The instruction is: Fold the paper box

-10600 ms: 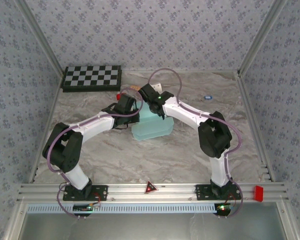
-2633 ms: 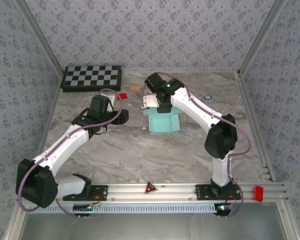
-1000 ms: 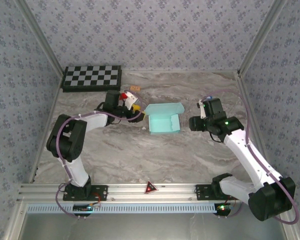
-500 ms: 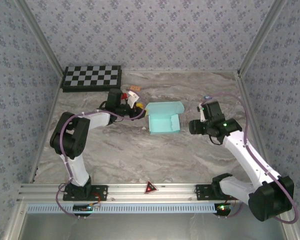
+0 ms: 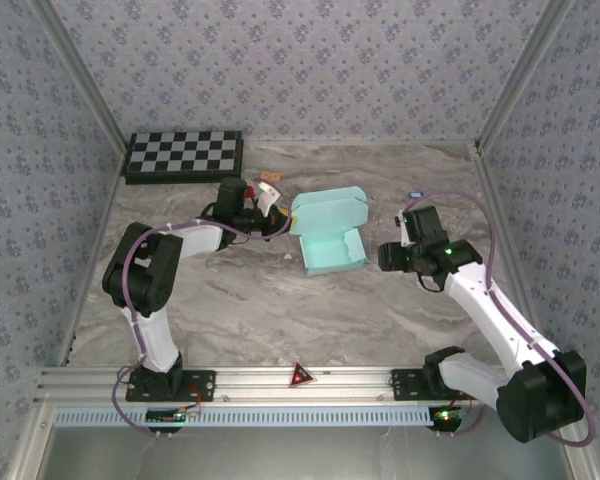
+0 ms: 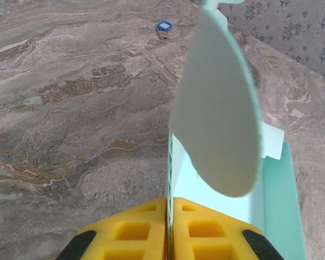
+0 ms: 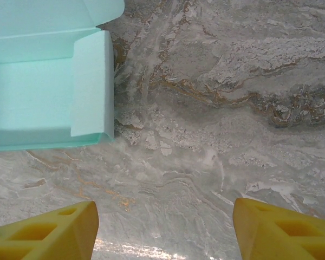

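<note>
The left claw (image 6: 169,216) pinches the paper box (image 5: 332,250) — right claw (image 7: 165,225) agape.

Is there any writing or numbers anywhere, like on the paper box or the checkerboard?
No text can be read.
paper box: plain, no print.
checkerboard: squares only.
red triangle sign on the front rail: its mark is too small to read.

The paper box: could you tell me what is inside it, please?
Inside the paper box is bare aqua card, no contents. From the left wrist, its raised flap covers part of the floor.
</note>
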Robot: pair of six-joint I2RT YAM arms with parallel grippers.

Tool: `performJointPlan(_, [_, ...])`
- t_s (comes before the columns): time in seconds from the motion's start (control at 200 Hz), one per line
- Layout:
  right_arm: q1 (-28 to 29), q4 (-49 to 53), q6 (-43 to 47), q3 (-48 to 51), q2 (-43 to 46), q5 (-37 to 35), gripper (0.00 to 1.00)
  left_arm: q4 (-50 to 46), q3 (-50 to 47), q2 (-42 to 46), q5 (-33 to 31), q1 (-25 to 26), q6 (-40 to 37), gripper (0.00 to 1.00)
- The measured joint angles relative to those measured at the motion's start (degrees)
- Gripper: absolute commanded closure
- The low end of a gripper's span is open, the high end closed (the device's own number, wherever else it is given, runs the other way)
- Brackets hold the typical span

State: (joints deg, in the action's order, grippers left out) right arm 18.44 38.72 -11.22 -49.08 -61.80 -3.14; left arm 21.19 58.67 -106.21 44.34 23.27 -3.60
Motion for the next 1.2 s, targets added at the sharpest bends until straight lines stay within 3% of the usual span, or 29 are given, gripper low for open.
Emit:
performJointPlan(0.16, [-0.09, -1.73, -0.26, 1.07, -0.11, 0.48, 0.32, 0.02, -0.35, 0.33, -0.17, 0.02, 0.24, 1.0])
performJointPlan(0.575, [-0.2, -13.73, -5.84, 4.37, -4.72, 7.13, 0.33, -0.04, -11.28, 13.14, -6.67, 1.51, 1.77, 1.0])
performJointPlan(0.875, [-0.17, -28.83, -13.49, 11.02, -9.29, 13.7, 0.42, 0.0, -16.15, 18.1, -10.16, 1.62, 3.3, 1.0])
performJointPlan(1.199, [2.1, -42.42, -17.94, 13.81, -13.64, 14.53, 0.53, -0.04, -16.26, 18.36, -10.8, 1.66, 3.74, 1.0])
